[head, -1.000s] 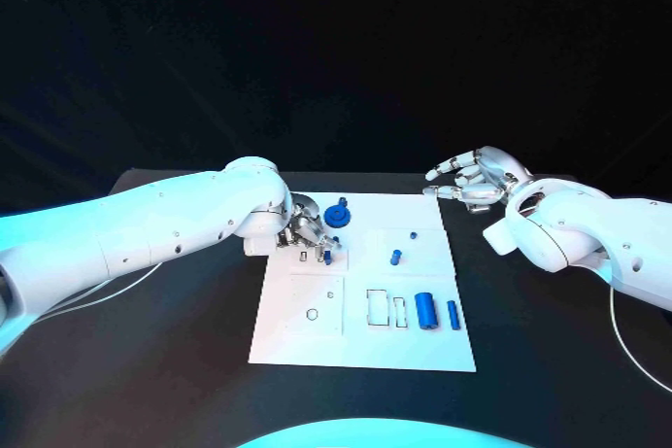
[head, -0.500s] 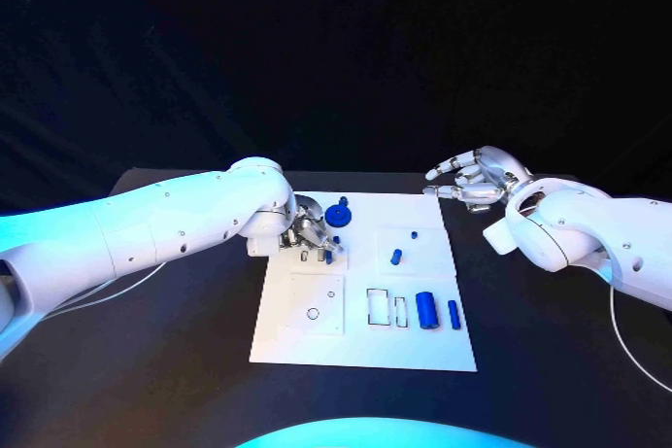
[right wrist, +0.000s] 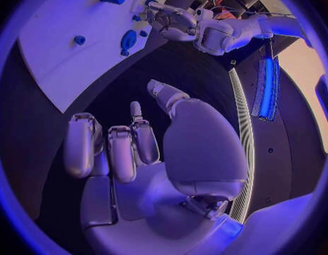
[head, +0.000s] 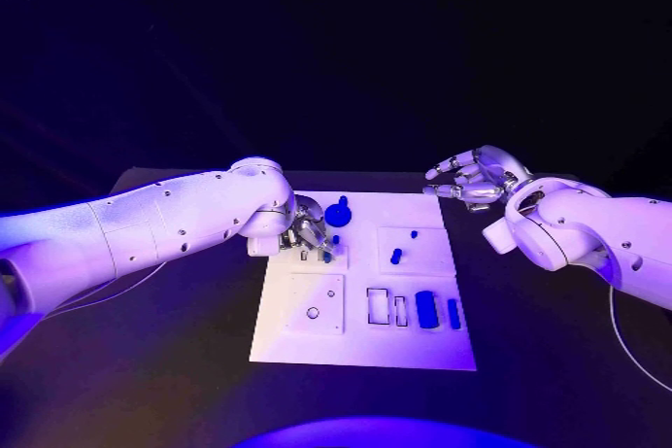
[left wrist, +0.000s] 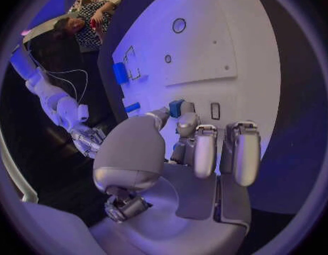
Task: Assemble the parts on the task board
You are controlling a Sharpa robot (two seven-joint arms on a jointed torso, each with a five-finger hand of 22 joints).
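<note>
Task board (head: 361,343) lies mid-table (head: 168,370); parts (head: 425,309) on it.

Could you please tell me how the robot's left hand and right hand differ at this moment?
The silver left hand is low over the white task board, pinching a small blue part; the silver right hand holds nothing. The left hand's fingers close together, while the right hand's are curled apart, beyond the board's far right corner. Both are silver hands on white arms.

Left wrist view. Left hand (left wrist: 180,153) sits over the white task board (left wrist: 228,45), thumb and a finger pinching a small blue part (left wrist: 177,107) close above the board surface. Near that part: a small dark rectangular slot (left wrist: 215,111). Farther along the board: two ring-shaped holes (left wrist: 179,25), a rectangular outline (left wrist: 130,62), a larger blue block (left wrist: 121,72) and a blue peg (left wrist: 133,107) near the board's edge.
</note>
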